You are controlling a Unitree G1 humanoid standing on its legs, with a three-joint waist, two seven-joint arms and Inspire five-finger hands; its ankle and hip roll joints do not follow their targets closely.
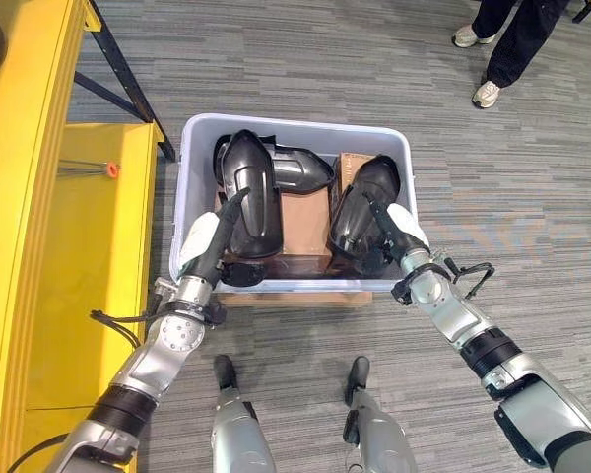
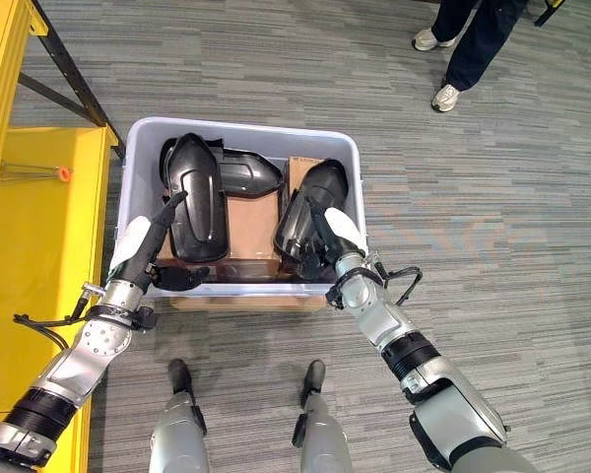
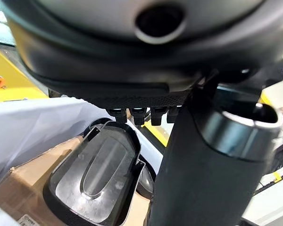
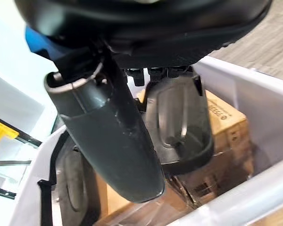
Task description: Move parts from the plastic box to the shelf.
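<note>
Sitting in the pale grey plastic box (image 1: 191, 187), glossy black moulded shell parts (image 1: 251, 192) are lying on brown cardboard cartons (image 1: 305, 222); the left hand (image 1: 209, 246) and right hand (image 1: 394, 232) are reaching in, fingers spread open.

The left arm (image 1: 153, 365) comes in from 7 o'clock and the right arm (image 1: 483, 345) from 5 o'clock. Both are silver-grey with smooth, rounded shells. A broad black band rings each forearm, and a narrower dark collar sits at each wrist. The left arm has a round silver joint just below its wrist collar. The left hand (image 1: 205, 246) and the right hand (image 1: 402, 229) are dark, and each has a glossy white cover on top. In the wrist views each hand's body is matt black, and the left view shows a round recessed hole in a grey casing.
</note>
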